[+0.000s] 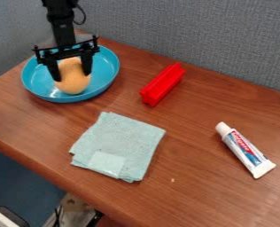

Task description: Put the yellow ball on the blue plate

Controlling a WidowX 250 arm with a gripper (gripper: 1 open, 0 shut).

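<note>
The yellow ball [73, 82] rests inside the blue plate [38, 87] at the far left of the table. My gripper [70, 71] points straight down over the plate, its black fingers [47, 69] spread to either side of the ball. The jaws stand open, with no clear gap showing between the fingers and the ball. The arm rises from the gripper to the frame's top edge.
A red block [161, 84] lies to the right of the plate. A pale teal cloth [118, 144] is spread at the table's front middle. A toothpaste tube [245, 149] lies at the right. The table edge runs along the front left.
</note>
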